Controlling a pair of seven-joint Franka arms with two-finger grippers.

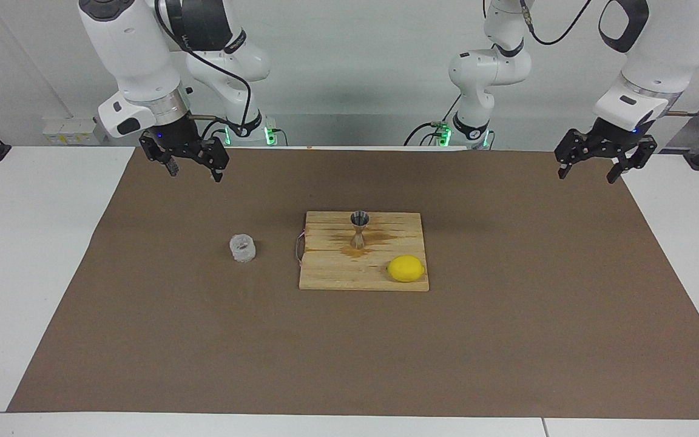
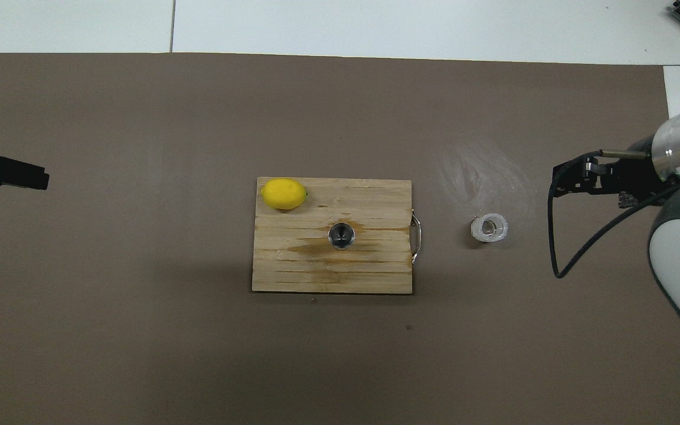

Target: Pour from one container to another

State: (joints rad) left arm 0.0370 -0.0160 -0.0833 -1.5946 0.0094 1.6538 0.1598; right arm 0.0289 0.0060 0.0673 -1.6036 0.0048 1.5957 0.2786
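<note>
A big brown mat covered most of the white table. In the middle of the mat lay a wooden board with a thin metal handle on the side toward the right arm's end.

The right gripper hung in the air over the mat at its own end of the table, with its fingers apart and nothing in them. The left gripper hung over the mat's edge at the left arm's end, and its fingers were apart and empty too.

The lemon lay on the board, on the corner toward the left gripper. The cup stood on the mat below the right gripper, beside the board's handle but not touching it. The jigger stood upright on the board, on a wet brown stain, between the two grippers and well apart from both.
</note>
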